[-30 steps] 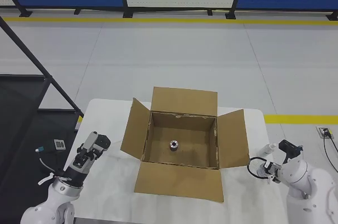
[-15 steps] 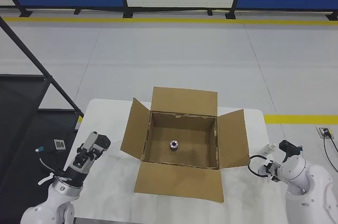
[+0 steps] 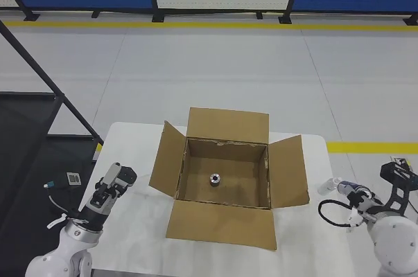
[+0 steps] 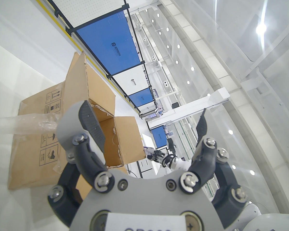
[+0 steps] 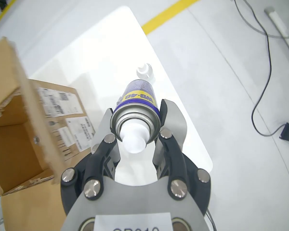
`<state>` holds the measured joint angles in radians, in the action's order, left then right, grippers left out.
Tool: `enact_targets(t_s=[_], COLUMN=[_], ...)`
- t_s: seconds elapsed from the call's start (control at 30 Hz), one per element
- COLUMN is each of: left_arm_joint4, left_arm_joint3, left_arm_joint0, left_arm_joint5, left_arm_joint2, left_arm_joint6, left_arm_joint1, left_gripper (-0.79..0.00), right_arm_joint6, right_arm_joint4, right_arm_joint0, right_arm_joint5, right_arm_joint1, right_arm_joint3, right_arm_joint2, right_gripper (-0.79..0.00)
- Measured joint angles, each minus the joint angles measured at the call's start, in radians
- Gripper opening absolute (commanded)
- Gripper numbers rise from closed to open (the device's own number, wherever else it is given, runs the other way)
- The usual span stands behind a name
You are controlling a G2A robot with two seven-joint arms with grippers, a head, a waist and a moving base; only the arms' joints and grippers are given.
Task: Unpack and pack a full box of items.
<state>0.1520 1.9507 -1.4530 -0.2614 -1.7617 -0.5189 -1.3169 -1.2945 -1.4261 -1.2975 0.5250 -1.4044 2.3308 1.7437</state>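
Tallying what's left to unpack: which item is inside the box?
The small round metal part on the box floor. The spray can is held in the right tool, and the white bottle sits on the table, both outside it.

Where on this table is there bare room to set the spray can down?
Widest bare patch: the table between the box's left flap and the left gripper. The box floor is bare except a small metal part. The strip past the right flap is narrow and holds a white bottle, near the right gripper with the spray can.
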Motion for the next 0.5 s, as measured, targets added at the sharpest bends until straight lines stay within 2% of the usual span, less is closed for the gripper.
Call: enact_targets(t_s=[0.07,0.17,0.33,0.5], left_arm_joint4=[0.0,0.0,0.0,0.0], left_arm_joint3=[0.0,0.0,0.0,0.0], left_arm_joint0=[0.0,0.0,0.0,0.0], left_arm_joint5=[0.0,0.0,0.0,0.0], left_arm_joint2=[0.0,0.0,0.0,0.0], left_arm_joint6=[0.0,0.0,0.0,0.0], left_arm_joint1=[0.0,0.0,0.0,0.0], left_gripper=[0.0,0.0,0.0,0.0], right_arm_joint6=[0.024,0.059,-0.004,-0.084], right_arm_joint4=[-0.044,-0.127,-0.22,-0.17], right_arm_joint0=[0.035,0.114,0.248,0.499], right_arm_joint5=[0.001,-0.028,-0.108,-0.167], right_arm_joint1=[-0.002,-0.005,-0.017,-0.049], right_arm_joint3=[0.036,0.019,-0.002,-0.261], right_arm_joint2=[-0.075,-0.213,-0.439,-0.616], right_gripper=[-0.785,-0.785,-0.785,-0.785])
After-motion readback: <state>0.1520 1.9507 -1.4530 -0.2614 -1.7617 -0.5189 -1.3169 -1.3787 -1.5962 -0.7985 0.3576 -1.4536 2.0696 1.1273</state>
